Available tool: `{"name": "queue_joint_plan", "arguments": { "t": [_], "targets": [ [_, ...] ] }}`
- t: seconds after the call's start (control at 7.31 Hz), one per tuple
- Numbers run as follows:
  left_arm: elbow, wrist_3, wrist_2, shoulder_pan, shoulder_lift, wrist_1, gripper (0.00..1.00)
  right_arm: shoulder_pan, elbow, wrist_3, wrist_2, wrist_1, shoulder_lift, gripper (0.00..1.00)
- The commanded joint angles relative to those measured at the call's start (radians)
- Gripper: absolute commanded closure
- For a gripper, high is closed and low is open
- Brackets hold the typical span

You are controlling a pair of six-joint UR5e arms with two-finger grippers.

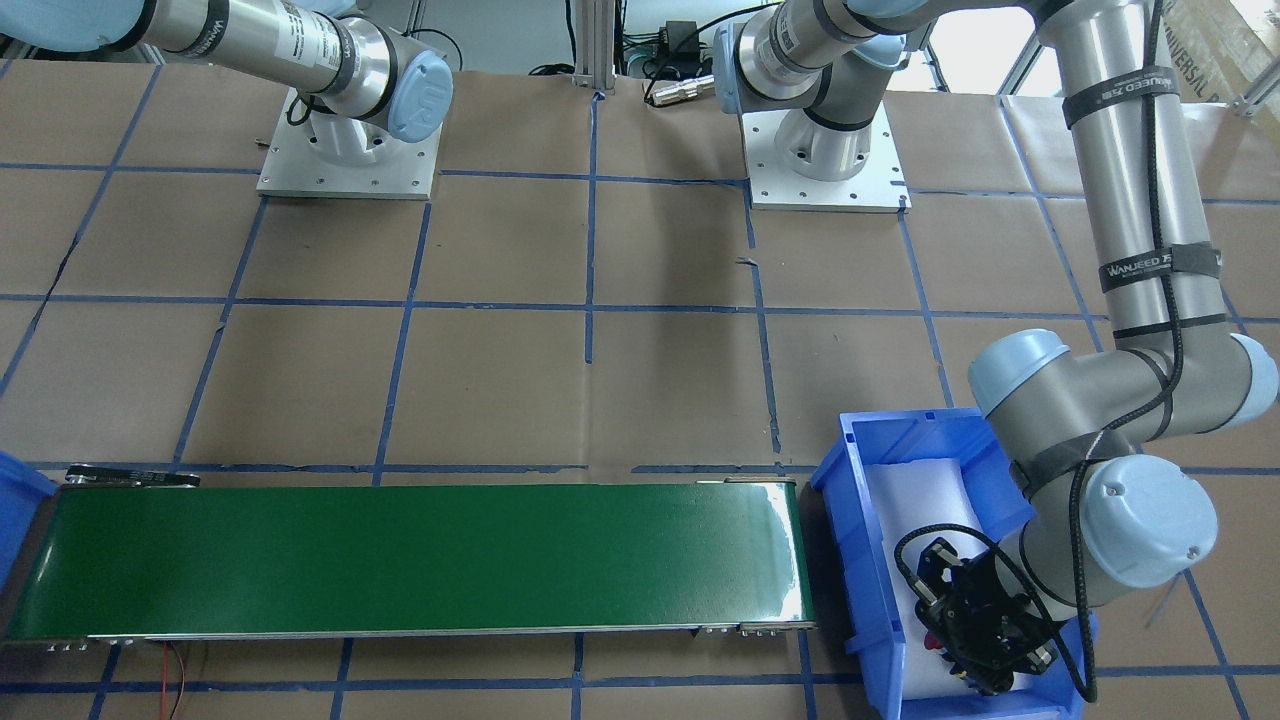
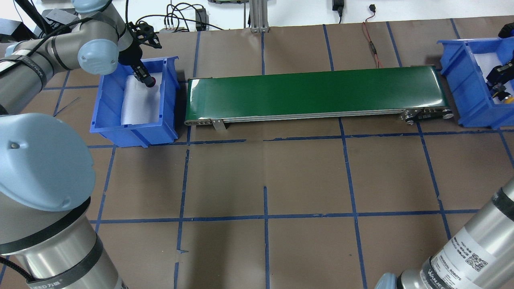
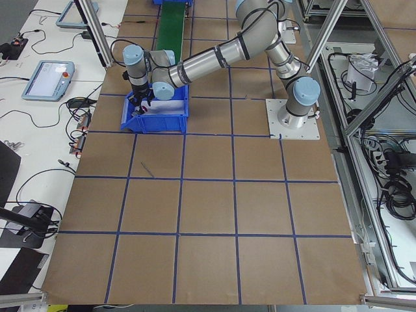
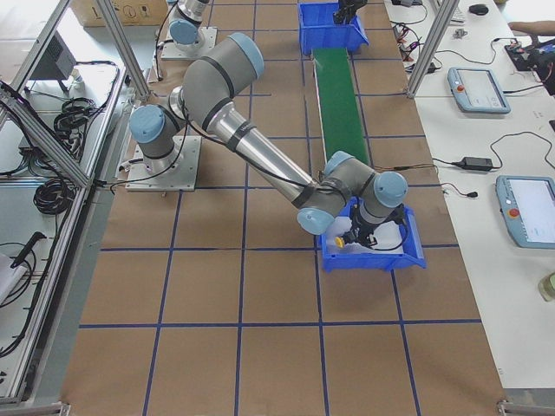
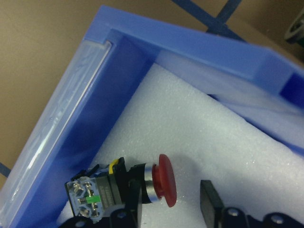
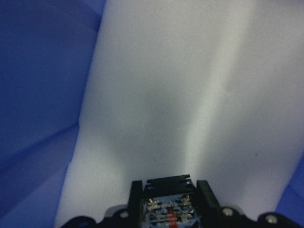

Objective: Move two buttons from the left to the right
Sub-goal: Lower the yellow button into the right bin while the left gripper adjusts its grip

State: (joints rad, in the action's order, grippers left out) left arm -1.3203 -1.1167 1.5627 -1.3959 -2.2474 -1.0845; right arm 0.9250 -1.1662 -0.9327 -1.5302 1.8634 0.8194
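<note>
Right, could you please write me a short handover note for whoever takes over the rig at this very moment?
Left claw: looks open, low in the left blue bin. The red-capped button lies on the white foam by its fingers, not gripped.
Right claw: shut on the yellow-capped button, held above the foam inside the right blue bin.
Done: the yellow one is at the right bin, not yet released.
Still to do: release it, then grip the red one and send it across, probably via the green conveyor belt, which carries nothing now.
</note>
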Motion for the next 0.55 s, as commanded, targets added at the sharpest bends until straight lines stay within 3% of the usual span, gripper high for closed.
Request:
{"name": "queue_joint_plan", "arguments": {
  "t": [0.0, 0.41],
  "targets": [
    [0.000, 0.000, 0.000, 0.000, 0.000, 0.000, 0.55, 0.000, -0.001, 0.000, 0.001, -0.001, 0.000, 0.55],
    [0.000, 0.002, 0.000, 0.000, 0.000, 0.002, 0.62, 0.000, -0.003, 0.000, 0.001, -0.001, 0.000, 0.46]
  ]
}}
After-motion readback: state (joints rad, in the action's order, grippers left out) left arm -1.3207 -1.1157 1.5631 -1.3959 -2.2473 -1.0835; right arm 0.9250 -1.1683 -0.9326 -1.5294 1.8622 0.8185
